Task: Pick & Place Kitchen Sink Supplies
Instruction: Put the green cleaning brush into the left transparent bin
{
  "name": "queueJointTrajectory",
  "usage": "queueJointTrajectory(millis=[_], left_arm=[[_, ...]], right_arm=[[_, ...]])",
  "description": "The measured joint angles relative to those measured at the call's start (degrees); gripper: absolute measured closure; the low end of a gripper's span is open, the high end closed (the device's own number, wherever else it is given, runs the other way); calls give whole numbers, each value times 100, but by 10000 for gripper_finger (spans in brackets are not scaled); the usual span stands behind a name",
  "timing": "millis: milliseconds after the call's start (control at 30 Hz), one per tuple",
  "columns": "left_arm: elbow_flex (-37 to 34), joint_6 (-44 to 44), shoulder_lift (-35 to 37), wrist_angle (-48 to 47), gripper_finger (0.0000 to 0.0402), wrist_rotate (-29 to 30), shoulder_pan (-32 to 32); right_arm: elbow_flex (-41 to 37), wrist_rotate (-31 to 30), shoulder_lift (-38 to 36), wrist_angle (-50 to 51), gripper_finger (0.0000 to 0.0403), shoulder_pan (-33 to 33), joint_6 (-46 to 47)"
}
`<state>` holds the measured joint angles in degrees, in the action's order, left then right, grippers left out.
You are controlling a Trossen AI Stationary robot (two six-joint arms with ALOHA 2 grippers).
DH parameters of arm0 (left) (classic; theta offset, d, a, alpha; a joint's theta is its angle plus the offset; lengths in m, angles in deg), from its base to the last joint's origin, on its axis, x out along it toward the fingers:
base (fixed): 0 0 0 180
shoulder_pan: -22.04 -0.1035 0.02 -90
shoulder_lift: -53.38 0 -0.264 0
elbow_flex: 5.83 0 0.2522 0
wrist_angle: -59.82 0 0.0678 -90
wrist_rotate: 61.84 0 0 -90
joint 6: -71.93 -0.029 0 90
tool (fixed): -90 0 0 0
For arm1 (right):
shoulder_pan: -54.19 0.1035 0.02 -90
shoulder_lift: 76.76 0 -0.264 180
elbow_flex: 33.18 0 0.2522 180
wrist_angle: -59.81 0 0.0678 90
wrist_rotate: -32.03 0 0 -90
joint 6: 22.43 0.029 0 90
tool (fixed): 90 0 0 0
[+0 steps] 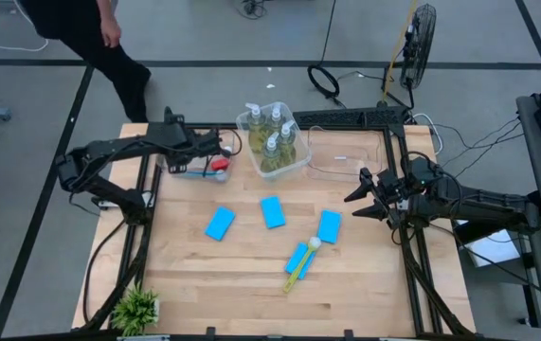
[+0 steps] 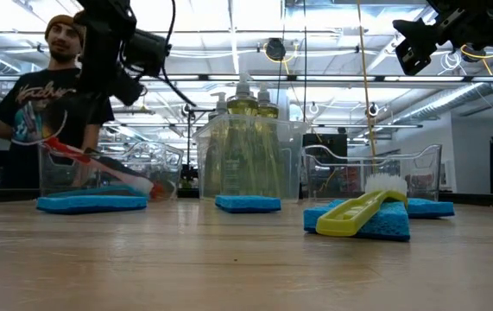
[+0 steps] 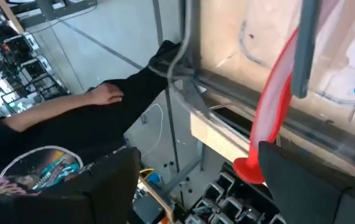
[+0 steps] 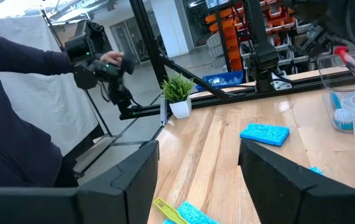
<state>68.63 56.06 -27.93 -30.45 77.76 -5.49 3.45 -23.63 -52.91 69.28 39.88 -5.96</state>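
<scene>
Red dish brush (image 2: 99,164) leans in the left clear bin (image 1: 194,169) at the surface's far side, where the left gripper (image 1: 225,148) hovers with fingers spread and seemingly empty, while the right gripper (image 1: 357,197), fingers part-open, waits empty near the empty bin (image 1: 341,156).

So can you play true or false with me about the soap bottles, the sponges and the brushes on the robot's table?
1. The soap bottles stand in a clear bin. True.
2. Six blue sponges lie on the table. False: four show, one being this sponge.
3. The yellow-green brush lies across a sponge. True.
4. The red brush lies on the bare wood. False: it leans in the left bin.
5. The right hand holds a sponge. False: it is empty, above the table.
</scene>
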Motion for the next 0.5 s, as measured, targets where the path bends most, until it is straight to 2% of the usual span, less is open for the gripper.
queueJointTrajectory(millis=[233,300,500], left_arm=[[696,1175,0,-1289,88,-17,311],[860,1592,30,-1372,85,-133,430],[1102,2834,360,-1348,78,-1643,763]], right_arm=[[0,1,1,-1,193,0,0],[0,1,1,-1,193,1,0],[0,1,-1,-21,193,-1,0]])
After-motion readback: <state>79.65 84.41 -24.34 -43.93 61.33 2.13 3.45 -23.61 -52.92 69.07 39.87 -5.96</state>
